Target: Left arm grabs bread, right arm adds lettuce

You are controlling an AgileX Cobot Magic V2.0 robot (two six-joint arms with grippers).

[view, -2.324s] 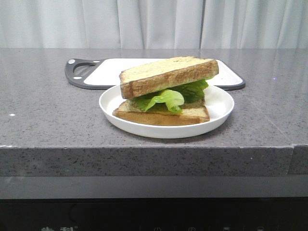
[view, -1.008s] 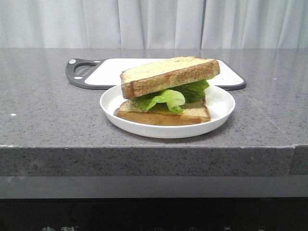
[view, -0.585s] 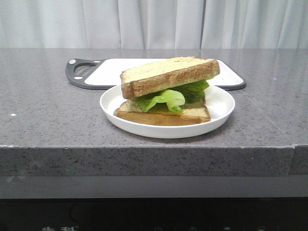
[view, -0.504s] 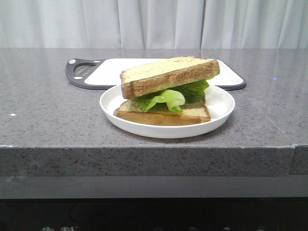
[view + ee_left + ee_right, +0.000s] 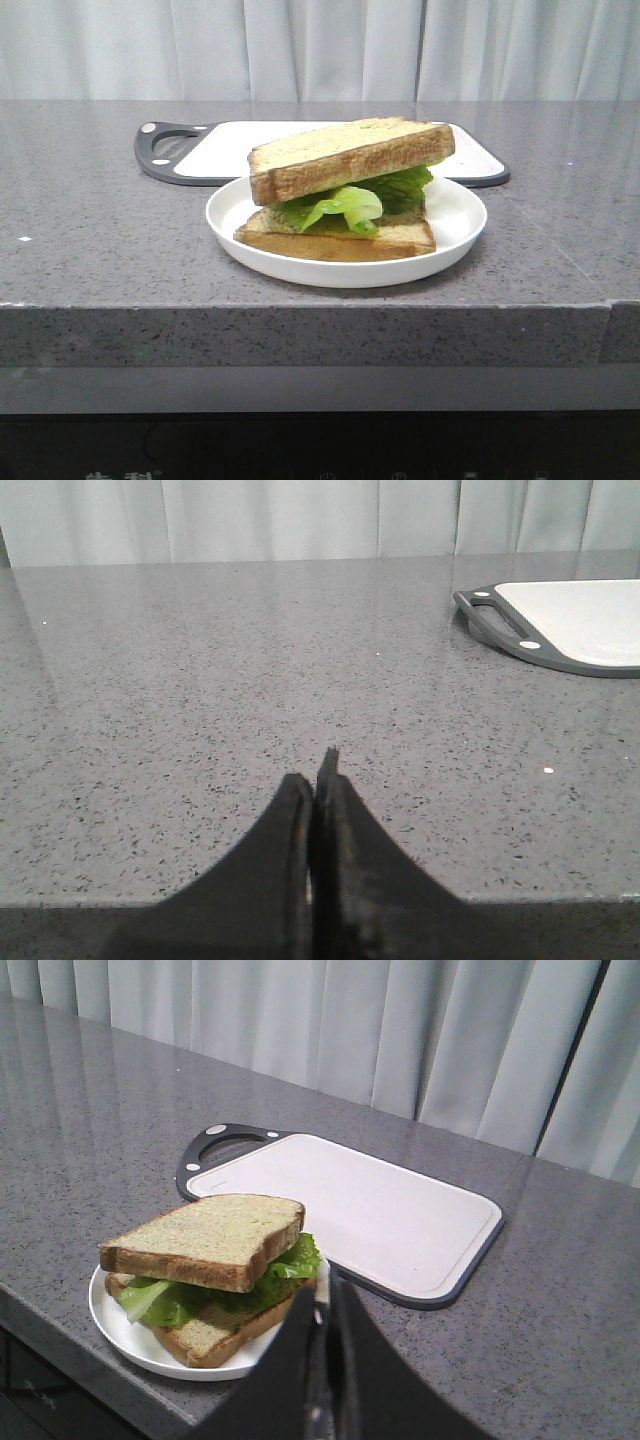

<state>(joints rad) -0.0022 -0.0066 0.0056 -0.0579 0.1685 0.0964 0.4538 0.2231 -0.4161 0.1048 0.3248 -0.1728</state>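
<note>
**A:** Where does the bread (image 5: 345, 152) sit?

**B:** On top of the stack in the white plate (image 5: 452, 232), tilted, its raised end toward the robot's right. The lettuce (image 5: 352, 201) is under it, ruffled edges sticking out, and a second slice (image 5: 345, 240) lies flat beneath that. From how things lie, the sandwich looks assembled already.

**A:** And the plate against the board?

**B:** Just in front of it, near the desk (image 5: 100, 240) edge. The board's handle points to the robot's left.

**A:** Which claw is nearer the plate?

**B:** The right claw (image 5: 322, 1295). In its wrist view the clenched tips overlap the plate's rim, with the sandwich lying just ahead and off to one side; whether they touch the rim I cannot tell. The bread's long edge runs across that claw's line of approach rather than along it.

**A:** The left one?

**B:** The left claw (image 5: 318, 780) is also clenched, holding nothing, over bare desk. Only the board's handle end (image 5: 500, 625) shows in its view, well off; the plate is out of sight.

**A:** So any next reach?

**B:** I'd judge the right arm has the short path; the left would need to swing past the board's handle.
</note>
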